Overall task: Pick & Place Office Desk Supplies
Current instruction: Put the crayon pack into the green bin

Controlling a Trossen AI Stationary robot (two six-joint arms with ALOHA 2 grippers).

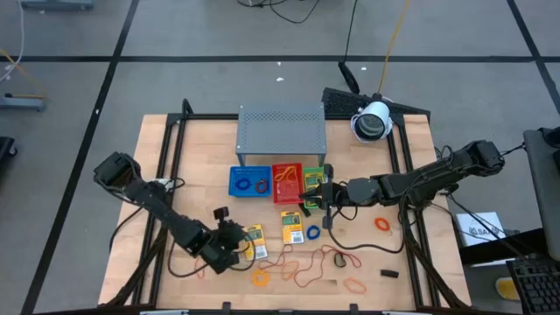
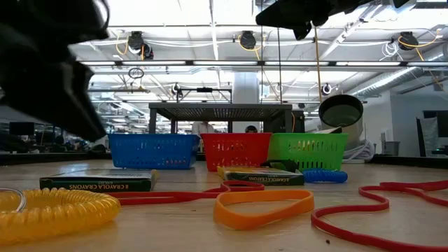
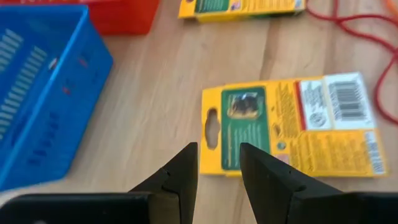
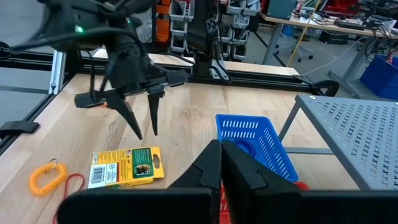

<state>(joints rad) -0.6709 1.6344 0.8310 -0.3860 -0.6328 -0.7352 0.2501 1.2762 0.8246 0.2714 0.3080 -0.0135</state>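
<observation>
Left gripper (image 3: 219,165) is positioned above the tabletop (image 1: 188,175) with its fingers apart and nothing between them, the tips poised over the hanger-hole end of a yellow-and-green crayon packet (image 3: 292,127) lying flat on the wood. Right gripper (image 4: 221,165) has its fingers pressed together, empty, and hangs near the blue tray (image 4: 252,146) and grey perforated shelf (image 4: 354,137). A second packet (image 1: 291,226) lies near the first, with orange rubber bands (image 1: 319,262) scattered close by.

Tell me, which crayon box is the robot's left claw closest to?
The yellow-and-green cardboard crayon box right by the open left gripper, nearest the table's front edge. The other boxes lie farther off, nearer the trays.
</observation>
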